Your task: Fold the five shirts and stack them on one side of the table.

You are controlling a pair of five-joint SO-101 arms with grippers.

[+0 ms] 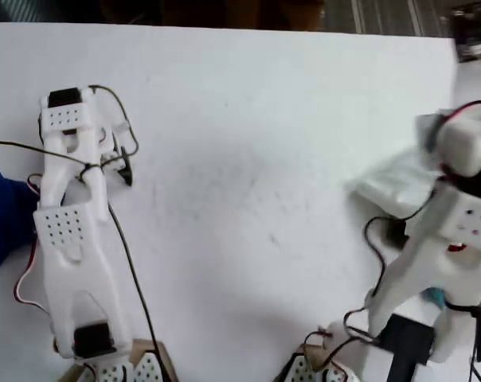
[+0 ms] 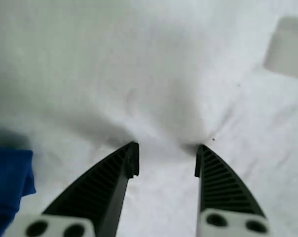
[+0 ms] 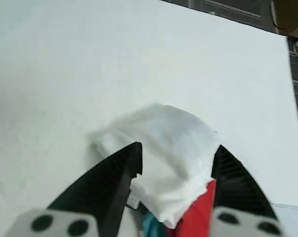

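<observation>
White shirt — right tool spread above.

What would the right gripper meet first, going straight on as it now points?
Probably the folded white shirt, seen just ahead between the right gripper's open fingers; the depth is unclear.

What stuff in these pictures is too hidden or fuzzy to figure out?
1. High view: the blue shirt is cut off by the left edge, so it is unclear whether it is folded.
2. Right wrist view: the red cloth and teal cloth are mostly covered by the white shirt and the right hand, so the shirts in the stack cannot be counted.
3. Left wrist view: the pale block is too blurred to identify.
</observation>
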